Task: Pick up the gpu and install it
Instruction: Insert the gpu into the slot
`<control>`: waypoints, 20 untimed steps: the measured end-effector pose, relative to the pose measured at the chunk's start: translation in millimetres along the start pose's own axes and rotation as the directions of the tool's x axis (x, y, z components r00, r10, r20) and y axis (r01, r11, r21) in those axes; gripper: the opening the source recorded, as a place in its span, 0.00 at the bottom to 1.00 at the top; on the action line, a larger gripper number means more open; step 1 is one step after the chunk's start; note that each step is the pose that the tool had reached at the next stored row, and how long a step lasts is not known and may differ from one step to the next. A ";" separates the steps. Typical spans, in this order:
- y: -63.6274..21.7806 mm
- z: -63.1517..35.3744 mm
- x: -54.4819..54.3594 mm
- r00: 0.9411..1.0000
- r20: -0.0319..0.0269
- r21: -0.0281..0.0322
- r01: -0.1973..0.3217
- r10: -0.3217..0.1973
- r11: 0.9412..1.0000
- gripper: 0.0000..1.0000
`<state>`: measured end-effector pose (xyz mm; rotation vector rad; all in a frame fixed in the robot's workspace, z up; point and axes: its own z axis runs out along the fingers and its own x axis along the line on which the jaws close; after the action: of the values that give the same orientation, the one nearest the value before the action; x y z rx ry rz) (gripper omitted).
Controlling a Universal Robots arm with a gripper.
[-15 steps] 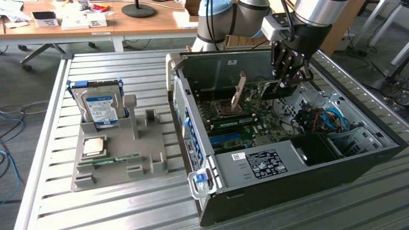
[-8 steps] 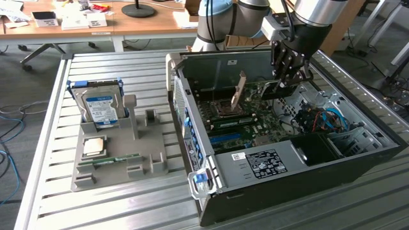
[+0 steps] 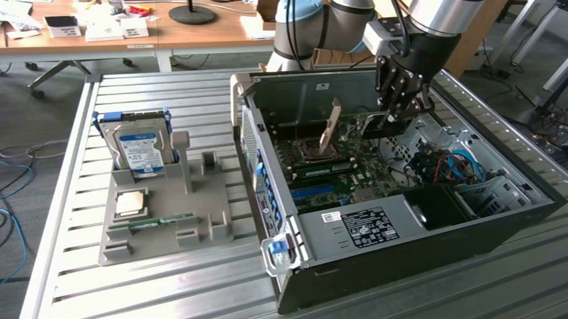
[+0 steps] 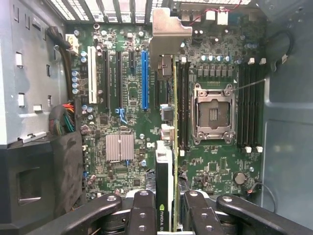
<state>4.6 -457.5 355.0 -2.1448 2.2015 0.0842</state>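
My gripper (image 3: 401,113) hangs inside the open computer case (image 3: 497,226), above the far part of the motherboard (image 3: 355,176). It is shut on the gpu (image 3: 384,125), a dark card held on edge below the fingers. In the wrist view the gpu (image 4: 165,171) runs edge-on between the black fingers (image 4: 144,210) of the gripper (image 4: 168,218). Its green board edge and its silver end bracket (image 4: 168,29) point away from me. The card hovers over the board between the blue slot (image 4: 144,81) and the CPU socket (image 4: 212,112), apart from both.
A grey parts holder (image 3: 213,199) on the slatted table at the exterior view's left carries a hard drive (image 3: 140,146), a CPU (image 3: 130,203) and a RAM stick (image 3: 164,221). Case walls, a black drive bay (image 4: 39,186) and cable bundles (image 3: 443,166) ring the motherboard.
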 end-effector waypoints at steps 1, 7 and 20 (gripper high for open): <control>0.0 0.0 0.0 1.000 0.000 0.000 0.000 0.000 1.000 0.27; -0.4 0.0 -0.1 1.000 -0.001 -0.004 0.000 0.000 1.000 0.27; -0.3 1.0 0.0 1.000 -0.001 -0.005 0.000 0.000 1.000 0.27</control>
<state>4.9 -457.5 354.1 -2.1473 2.2041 0.0890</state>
